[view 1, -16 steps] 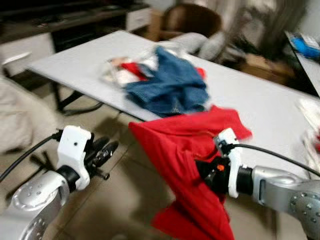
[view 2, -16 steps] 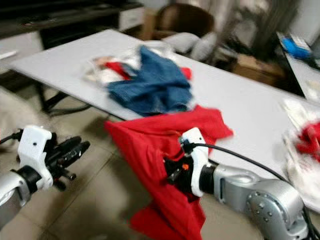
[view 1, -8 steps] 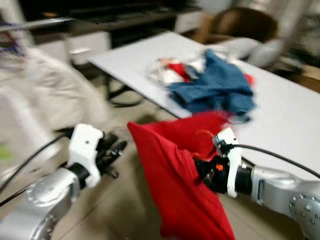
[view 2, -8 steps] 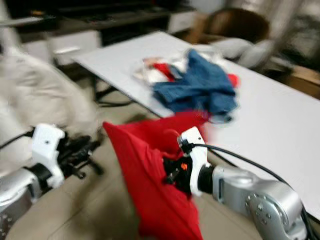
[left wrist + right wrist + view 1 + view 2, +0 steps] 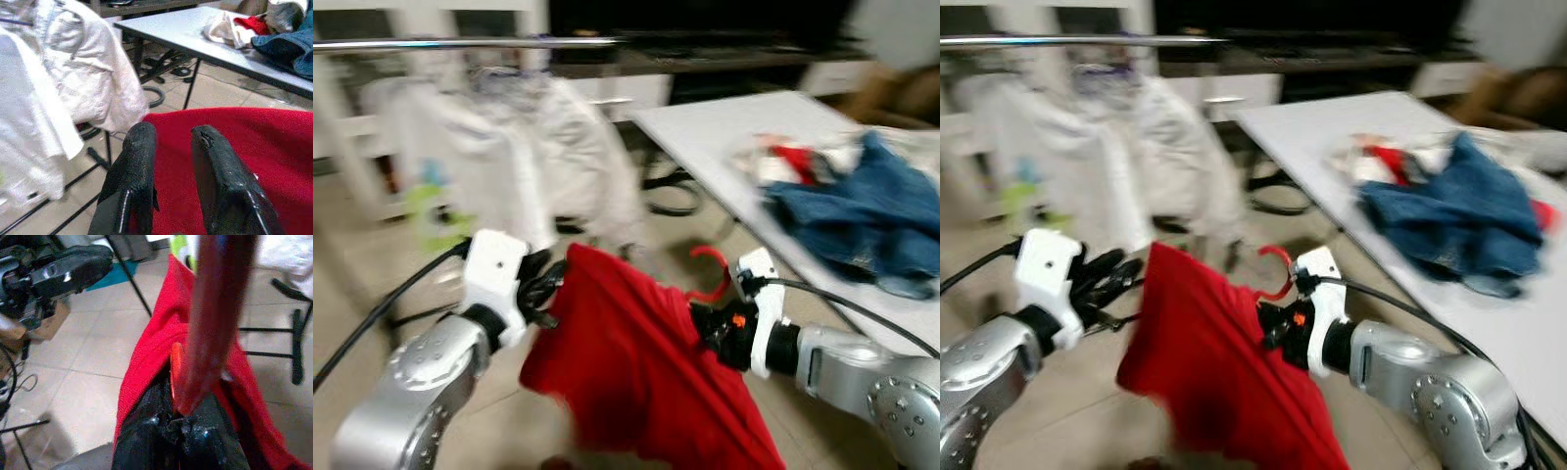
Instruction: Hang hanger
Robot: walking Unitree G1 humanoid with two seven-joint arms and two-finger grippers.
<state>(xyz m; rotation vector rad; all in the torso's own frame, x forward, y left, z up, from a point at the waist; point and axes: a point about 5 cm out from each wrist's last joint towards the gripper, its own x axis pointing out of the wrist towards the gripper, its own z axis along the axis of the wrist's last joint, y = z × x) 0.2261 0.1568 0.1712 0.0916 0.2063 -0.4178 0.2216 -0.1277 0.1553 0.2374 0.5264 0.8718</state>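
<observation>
Through my head cameras the room is evenly lit, soft indoor light with no hard shadows, and motion blur smears nearly everything: the pale garments on the rail (image 5: pixel 499 157), the white table (image 5: pixel 1332 147) and the denim pile (image 5: pixel 867 220) have lost their edges. The red cloth (image 5: pixel 1205 372) reads as a saturated blot. My left wrist picture is sharper, its black fingers (image 5: pixel 132 186) crisp. In my right wrist picture the red hanger (image 5: pixel 220 308) sits too close, out of focus.
</observation>
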